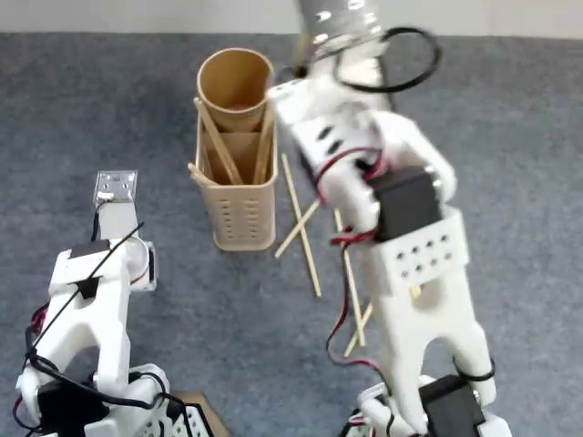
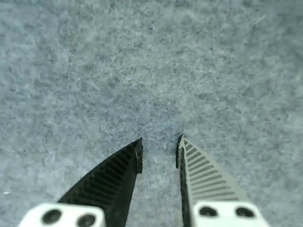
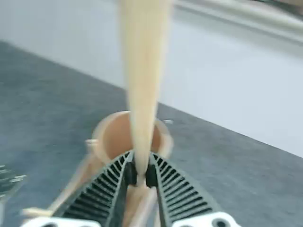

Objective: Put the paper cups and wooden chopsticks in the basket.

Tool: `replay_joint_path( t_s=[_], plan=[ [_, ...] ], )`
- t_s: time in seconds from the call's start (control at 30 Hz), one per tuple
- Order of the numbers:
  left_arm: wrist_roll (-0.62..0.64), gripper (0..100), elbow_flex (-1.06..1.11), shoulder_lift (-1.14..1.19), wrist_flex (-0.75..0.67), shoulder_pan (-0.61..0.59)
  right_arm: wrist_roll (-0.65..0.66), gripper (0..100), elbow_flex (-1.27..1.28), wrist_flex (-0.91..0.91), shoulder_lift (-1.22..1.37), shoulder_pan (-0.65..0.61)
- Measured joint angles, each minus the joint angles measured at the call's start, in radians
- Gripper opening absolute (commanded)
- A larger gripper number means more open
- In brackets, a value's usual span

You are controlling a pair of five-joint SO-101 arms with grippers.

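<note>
Basket point(image 1: 244, 214): stood on the table point(image 1: 510, 137), toward its far middle.
Paper cup point(image 1: 235, 84): sat in the basket's far end.
Basket chopsticks point(image 1: 221, 146): leaned inside the basket, in front of the cup.
Loose chopsticks point(image 1: 301, 238): lay crossed on the table, just right of the basket.
Left gripper point(image 2: 159, 151): rested on bare table, left of the basket.
Right gripper point(image 3: 138, 172): was just beside the cup's right side, with one held chopstick point(image 3: 142, 85) between its fingers.

Basket point(image 1: 239, 214) is beige with rows of little holes, the paper cup point(image 1: 235, 86) in it is kraft brown, chopsticks point(image 1: 305, 241) beside the basket pale wood, table point(image 1: 109, 100) a speckled grey.
</note>
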Motion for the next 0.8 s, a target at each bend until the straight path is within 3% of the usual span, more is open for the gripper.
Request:
replay_joint_path(
  t_s=[0.2,0.33,0.43,0.6,0.8],
  plan=[
    [0.000,15,0.000,0.000,-0.002,0.000,-0.023,1.9,0.272,-0.121,-0.008,-0.057],
    [0.000,15,0.000,0.000,-0.002,0.000,-0.017,21.1,0.509,-0.195,-0.008,-0.057],
    [0.000,15,0.000,0.000,-0.002,0.005,0.021,32.0,0.520,-0.187,-0.009,-0.058],
    [0.000,15,0.000,0.000,-0.002,0.012,0.040,29.9,0.445,-0.100,-0.077,-0.035],
    [0.000,15,0.000,0.000,-0.002,0.014,0.026,29.9,0.338,0.012,-0.284,0.112]
  ],
)
